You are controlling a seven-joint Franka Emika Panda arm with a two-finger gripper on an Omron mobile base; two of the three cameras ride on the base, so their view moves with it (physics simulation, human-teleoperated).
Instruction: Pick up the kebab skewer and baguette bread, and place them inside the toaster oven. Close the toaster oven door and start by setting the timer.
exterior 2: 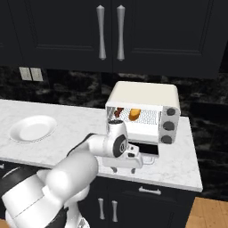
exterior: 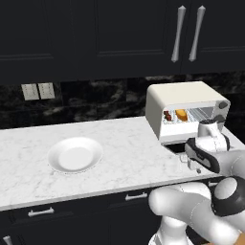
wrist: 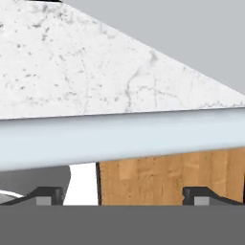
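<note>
Toaster oven at back-right of marble tabletop, cream box w/ knobs down its right side. Door dropped open, lying flat out front; pale bar handle at its outer edge, seen close-up in hand view as a wide pale band across the frame. Kebab skewer & baguette bread inside on wire rack, side by side at left end of cavity: skewer leftmost, bread just right of it. Same pair in left base view: skewer, bread.

Claw low in front of oven, at tabletop's front edge, just beside door handle; well below & forward of both foods, apart from them. Fingers spread wide, one each side of hand view, nothing between them. Contact w/ handle: can't tell.

White plate on tabletop well left of oven. Wall sockets on dark backsplash. No readable brand or writing anywhere.
</note>
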